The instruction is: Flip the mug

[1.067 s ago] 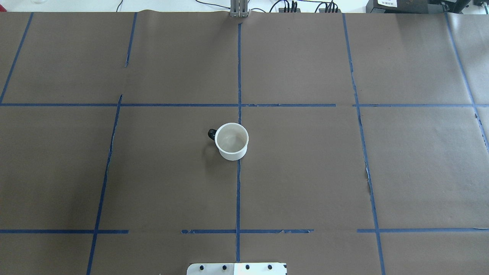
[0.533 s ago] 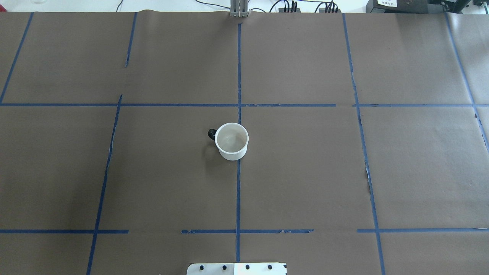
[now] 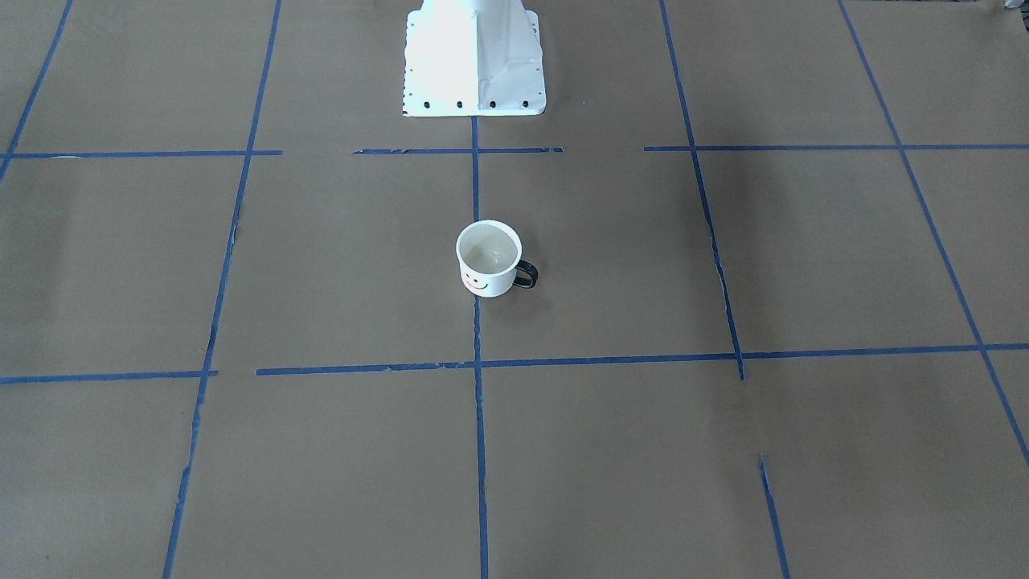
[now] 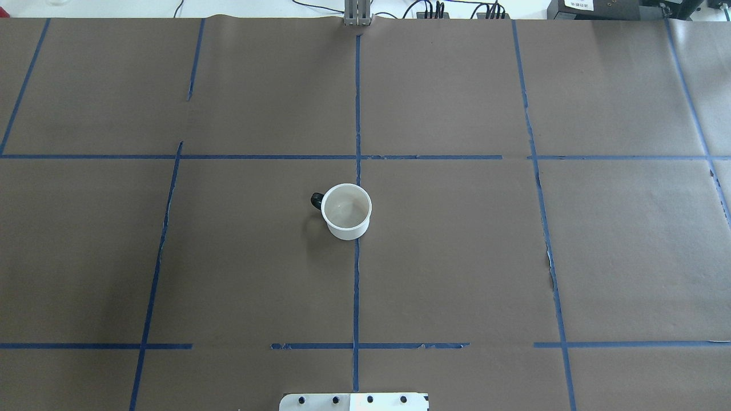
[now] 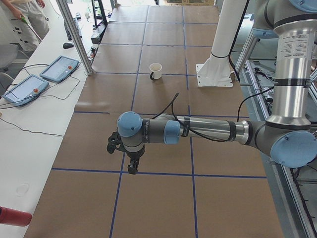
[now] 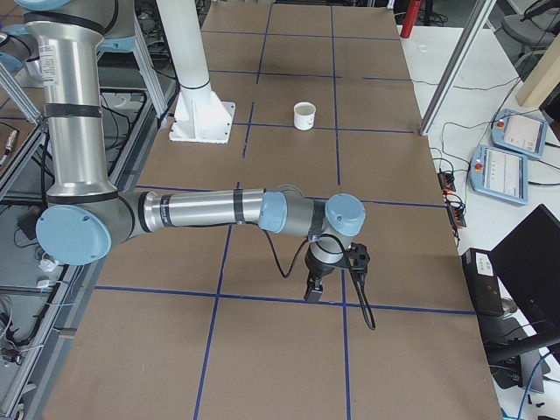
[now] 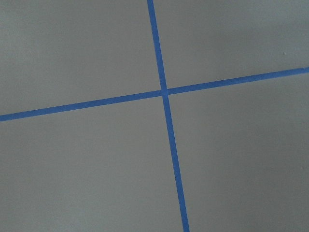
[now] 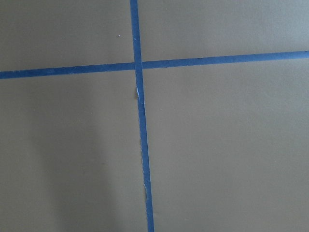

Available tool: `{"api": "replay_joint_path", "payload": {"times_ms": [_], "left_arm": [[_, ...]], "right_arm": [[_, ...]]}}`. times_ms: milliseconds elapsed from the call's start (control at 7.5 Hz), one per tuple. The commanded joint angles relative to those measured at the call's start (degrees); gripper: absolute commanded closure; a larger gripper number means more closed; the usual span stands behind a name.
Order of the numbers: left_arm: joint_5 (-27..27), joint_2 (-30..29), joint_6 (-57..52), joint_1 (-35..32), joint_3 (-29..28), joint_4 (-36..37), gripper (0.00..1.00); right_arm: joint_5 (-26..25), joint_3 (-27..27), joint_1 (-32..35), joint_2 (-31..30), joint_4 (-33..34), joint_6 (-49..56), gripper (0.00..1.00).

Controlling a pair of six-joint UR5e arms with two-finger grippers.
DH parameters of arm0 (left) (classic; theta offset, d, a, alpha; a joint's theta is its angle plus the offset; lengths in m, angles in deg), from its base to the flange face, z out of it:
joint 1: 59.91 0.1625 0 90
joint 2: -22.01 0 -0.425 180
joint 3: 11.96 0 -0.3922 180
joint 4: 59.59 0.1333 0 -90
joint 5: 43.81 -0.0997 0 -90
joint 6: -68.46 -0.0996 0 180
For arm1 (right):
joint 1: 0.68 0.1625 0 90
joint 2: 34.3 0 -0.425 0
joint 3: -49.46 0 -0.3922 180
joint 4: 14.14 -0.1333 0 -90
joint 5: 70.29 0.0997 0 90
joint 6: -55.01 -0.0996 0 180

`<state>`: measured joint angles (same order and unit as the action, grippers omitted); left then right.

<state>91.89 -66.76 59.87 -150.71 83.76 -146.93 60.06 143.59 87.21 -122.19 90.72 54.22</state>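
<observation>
The small white mug [image 4: 346, 220] stands upright, mouth up, near the table's middle on the central blue tape line. Its black handle [image 4: 315, 200] points to the robot's left. The smiley face shows in the front-facing view [image 3: 477, 281]. The mug also shows in the left view [image 5: 155, 71] and the right view [image 6: 304, 115]. My left gripper [image 5: 132, 169] hangs over the table's left end, far from the mug. My right gripper [image 6: 312, 290] hangs over the right end, also far from it. Both show only in side views, so I cannot tell whether they are open or shut.
The table is covered in brown paper with a blue tape grid. The robot's white base [image 3: 473, 60] stands at the near edge. Teach pendants [image 5: 59, 68] and cables lie on the white bench beyond the far edge. A person [image 5: 27, 17] stands there.
</observation>
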Motion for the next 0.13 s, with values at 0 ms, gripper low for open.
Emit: {"api": "replay_joint_path", "payload": {"times_ms": [0], "left_arm": [[0.00,0.00,0.07,-0.09,0.00,-0.02,0.00]], "right_arm": [[0.00,0.00,0.00,0.00,0.00,0.00,0.00]]}}
